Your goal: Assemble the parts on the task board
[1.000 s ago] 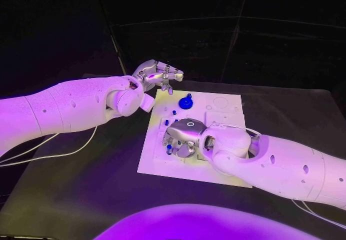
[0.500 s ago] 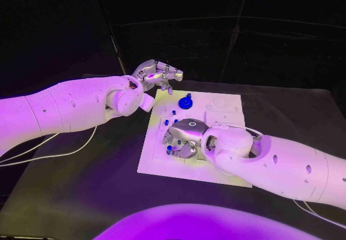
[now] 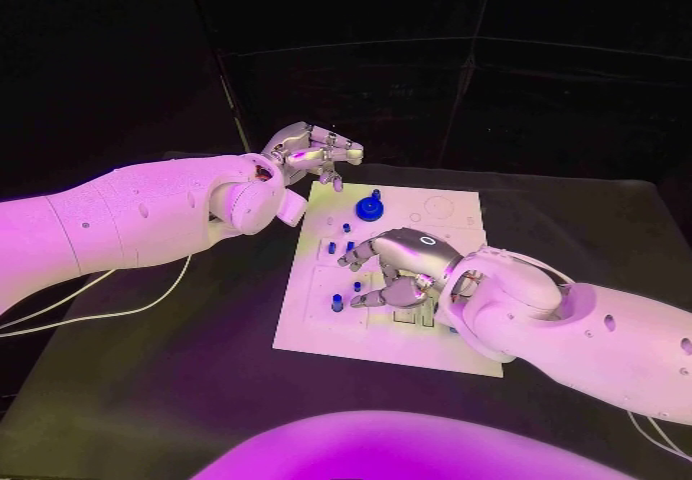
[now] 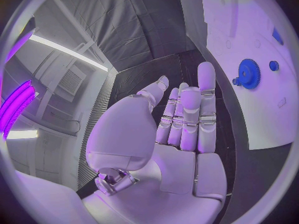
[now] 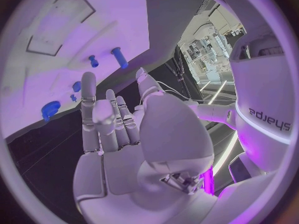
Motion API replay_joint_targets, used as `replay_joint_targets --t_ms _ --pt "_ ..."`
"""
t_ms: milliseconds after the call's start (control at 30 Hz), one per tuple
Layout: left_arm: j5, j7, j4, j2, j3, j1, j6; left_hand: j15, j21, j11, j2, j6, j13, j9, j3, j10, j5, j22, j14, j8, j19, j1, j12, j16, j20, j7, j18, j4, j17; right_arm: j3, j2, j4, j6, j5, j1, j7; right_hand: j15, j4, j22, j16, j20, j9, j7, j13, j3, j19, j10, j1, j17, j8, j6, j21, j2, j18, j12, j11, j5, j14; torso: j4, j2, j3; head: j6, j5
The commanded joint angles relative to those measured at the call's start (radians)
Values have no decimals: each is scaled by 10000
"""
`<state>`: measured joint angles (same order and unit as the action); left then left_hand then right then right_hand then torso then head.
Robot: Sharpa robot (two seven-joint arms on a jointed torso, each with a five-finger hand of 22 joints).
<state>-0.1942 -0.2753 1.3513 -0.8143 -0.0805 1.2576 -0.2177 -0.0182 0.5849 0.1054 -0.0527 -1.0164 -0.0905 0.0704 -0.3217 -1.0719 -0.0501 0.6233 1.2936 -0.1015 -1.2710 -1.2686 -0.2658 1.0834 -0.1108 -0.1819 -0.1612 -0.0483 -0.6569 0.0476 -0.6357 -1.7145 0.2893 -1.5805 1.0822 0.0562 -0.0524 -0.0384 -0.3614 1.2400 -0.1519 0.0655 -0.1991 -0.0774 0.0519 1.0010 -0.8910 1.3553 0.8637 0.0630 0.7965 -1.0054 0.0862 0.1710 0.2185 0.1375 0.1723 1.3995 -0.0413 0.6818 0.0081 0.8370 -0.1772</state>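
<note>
White task board (image 3: 378,345) flat in the middle of the black desk (image 3: 159,380). Near its far edge, a blue gear (image 3: 371,208) with a small knob standing up from it; same gear (image 4: 249,73) visible from the left wrist, a small blue peg (image 4: 273,65) just beside it. Along the board's left half, several small blue pegs (image 3: 333,246) upright in a loose column, one more (image 3: 338,303) nearer the front edge. From the right wrist, a blue pin (image 5: 119,57) and a shorter blue piece (image 5: 93,61) standing on the white surface, a blue gear-like part (image 5: 50,108) closer to the board's edge.

Right hand (image 3: 397,270) over the middle of the board, palm down, fingers spread and bent toward the pegs, nothing visibly gripped; in the right wrist view the fingers (image 5: 98,118) extended and apart, empty. Contact between fingertips and board not clear from the head view.

Left hand (image 3: 310,148) raised beyond the board's far left corner, off the board and apart from the gear. Fingers (image 4: 190,115) straight, side by side, thumb set off, palm bare, holding nothing.

White cable (image 3: 108,305) trailing across the desk under the left arm.
</note>
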Motion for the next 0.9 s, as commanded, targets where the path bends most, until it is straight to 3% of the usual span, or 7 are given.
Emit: replay_joint_targets --t_ms 33,167,333,433,600,767,900 --pt "28 -18 -1 -9 6 18 118 6 -7 17 58 38 -9 -14 37 79 27 -8 -91 -62 12 -52 -31 -34 -22 -1 -196 -5 8 -73 -407 -185 1465 1388 206 -700 48 21 23 -43 13 70 -17 -22 -51 68 -232 200 -74 132 619 74 -99 145 249 -16 64 -54 -19 -42 -7 -52 77" --pt "28 -16 3 -27 5 16 126 6 -7 17 58 38 -9 -14 37 79 27 -8 -91 -62 12 -52 -31 -34 -22 -1 -196 -5 8 -131 -1372 -338 1432 2740 612 -399 195 -81 12 220 110 161 93 -168 -88 193 -1343 209 330 395 1419 17 -350 163 967 -214 54 163 7 -31 -17 -154 311" --pt "28 -20 4 -65 3 15 114 6 -7 17 58 38 -9 -14 37 79 27 -8 -91 -62 12 -52 -31 -34 -22 -1 -196 -5 8 -148 -2488 -527 1010 3828 832 331 717 -429 -136 1215 568 200 579 -917 -297 725 -3423 -80 2172 664 2027 -342 -414 182 2417 -819 105 875 -40 -39 -23 -236 630" --pt "28 -23 33 -99 3 15 102 6 -7 17 58 38 -9 -14 37 79 27 -8 -91 -62 12 -52 -31 -34 -22 -1 -196 -5 8 -148 -3041 -643 739 4149 884 1054 939 -1059 -523 1788 777 220 784 -2777 -864 1102 -4184 -762 3266 914 2148 -664 -269 43 4586 -1062 1161 1137 -92 -55 -32 -276 903" --pt "28 -33 88 -103 3 15 102 6 -7 17 58 38 -9 -14 37 79 27 -8 -91 -62 12 -52 -31 -34 -22 -1 -196 -5 8 -136 -3681 -918 470 3885 906 2183 976 -1922 -1699 2598 894 455 924 -10076 -1649 1654 -5007 -1036 5045 1790 2085 -1287 -377 -93 10560 -1097 1165 1375 -106 -57 -34 -281 1193" --pt "28 -31 142 -140 3 15 97 5 -15 19 61 40 -12 -13 44 88 27 -14 -94 -67 9 -53 -42 -34 -24 -2 -196 0 15 -58 -4117 -1231 194 3078 842 3098 946 -2413 -2214 2804 886 683 927 -11538 -2116 1855 -5182 -922 5547 2441 1810 -1562 -376 -140 11582 -1088 1033 1434 -141 -88 -23 -246 1336" --pt "28 -31 162 -168 2 15 96 5 -15 19 61 40 -12 -13 44 88 27 -14 -94 -67 9 -53 -42 -34 -24 -2 -196 0 15 73 -4246 -1452 -6 2287 762 3451 957 -2500 -2318 2831 874 763 919 -11796 -2256 1890 -5247 -950 5617 2645 1745 -1617 -372 -163 11733 -1107 1036 1442 -143 -95 -36 -237 1391"
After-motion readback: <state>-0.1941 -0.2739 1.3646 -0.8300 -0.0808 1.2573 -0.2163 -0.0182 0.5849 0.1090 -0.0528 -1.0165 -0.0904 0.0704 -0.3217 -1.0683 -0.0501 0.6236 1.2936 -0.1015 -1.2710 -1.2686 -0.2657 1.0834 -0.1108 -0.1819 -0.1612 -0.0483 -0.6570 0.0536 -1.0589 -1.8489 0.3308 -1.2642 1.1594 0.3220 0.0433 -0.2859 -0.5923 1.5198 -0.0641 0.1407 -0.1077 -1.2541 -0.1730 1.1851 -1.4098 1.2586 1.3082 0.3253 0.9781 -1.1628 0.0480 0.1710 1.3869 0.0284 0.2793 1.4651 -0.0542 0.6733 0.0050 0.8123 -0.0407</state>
